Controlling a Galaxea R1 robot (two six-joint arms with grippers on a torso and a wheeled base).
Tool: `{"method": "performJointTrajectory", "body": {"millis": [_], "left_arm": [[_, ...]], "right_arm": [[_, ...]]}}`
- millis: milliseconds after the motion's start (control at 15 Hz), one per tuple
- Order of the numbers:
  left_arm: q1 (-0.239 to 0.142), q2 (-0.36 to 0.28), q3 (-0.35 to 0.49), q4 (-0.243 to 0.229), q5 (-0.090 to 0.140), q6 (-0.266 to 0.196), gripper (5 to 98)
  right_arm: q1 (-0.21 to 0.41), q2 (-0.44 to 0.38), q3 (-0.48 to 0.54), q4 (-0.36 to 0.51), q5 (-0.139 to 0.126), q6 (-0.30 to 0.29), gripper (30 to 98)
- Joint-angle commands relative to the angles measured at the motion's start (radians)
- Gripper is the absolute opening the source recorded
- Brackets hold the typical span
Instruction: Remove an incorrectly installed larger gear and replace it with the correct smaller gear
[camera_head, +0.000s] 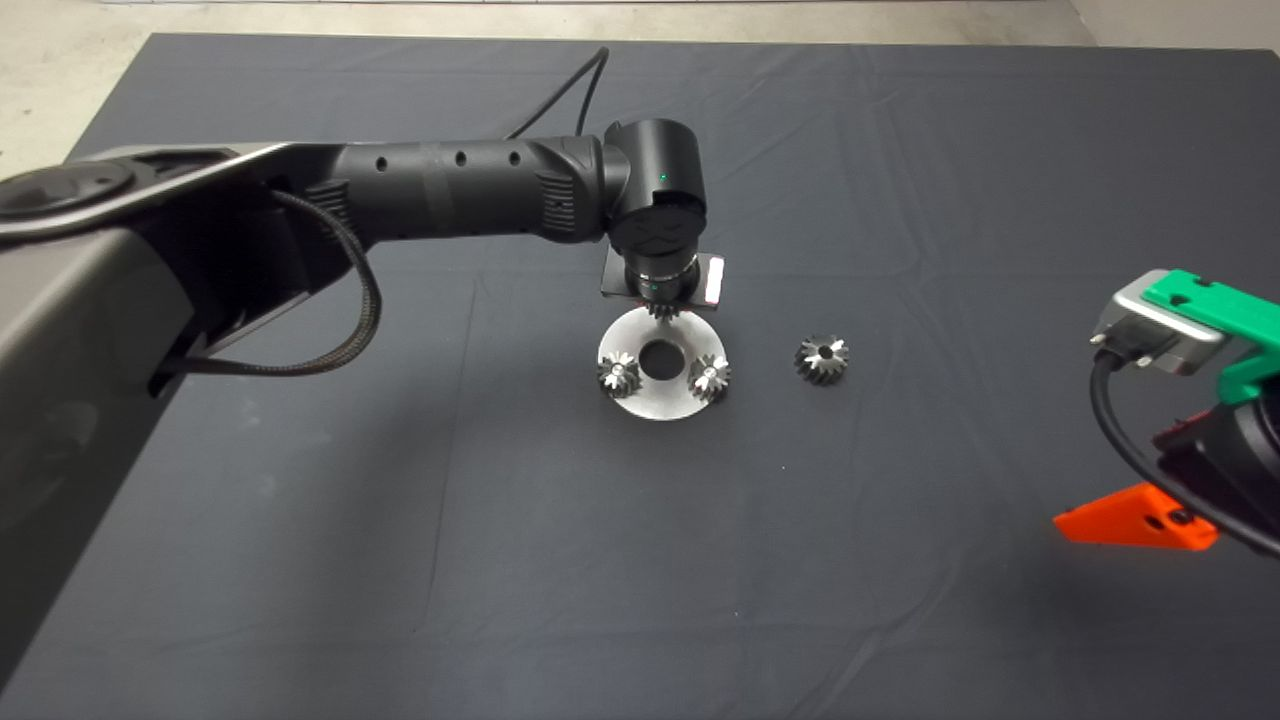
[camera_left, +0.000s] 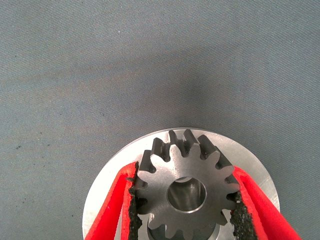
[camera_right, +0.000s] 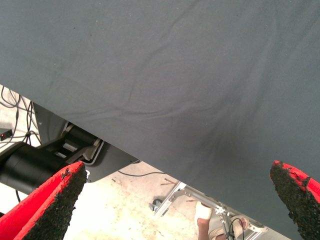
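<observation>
Left tool (camera_left: 187, 200) clamps the smaller gear (camera_left: 186, 192) by its teeth, just above the round plate (camera_head: 660, 398) mid-surface, seemingly lining it up with a seat. The larger gear (camera_head: 822, 359) lies apart beside the plate. Right tool (camera_right: 180, 200) waits wide open, empty, at the surface's right edge.

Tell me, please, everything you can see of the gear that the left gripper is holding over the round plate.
The smaller gear is dull dark grey steel with even teeth all round and a round centre hole. It faces the wrist camera flat on, clamped between the black pads of the left gripper, one on each side. It sits over the far part of the round metal plate; whether it touches the plate cannot be seen.
</observation>
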Motion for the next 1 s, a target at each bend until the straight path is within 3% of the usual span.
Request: {"method": "performJointTrajectory", "body": {"millis": [0,267,933], "left_arm": [[-0.001,0.004,0.001,-0.004,-0.005,0.005,35.2],[0.019,0.004,0.006,-0.004,-0.006,0.005,35.2],[0.006,0.004,0.012,-0.002,-0.001,0.004,35.8]], "right_arm": [[0.020,0.000,0.003,0.030,0.003,0.004,96.9],[0.020,-0.001,0.005,0.031,0.003,0.004,96.9],[0.020,-0.001,0.005,0.031,0.002,0.006,96.9]]}}
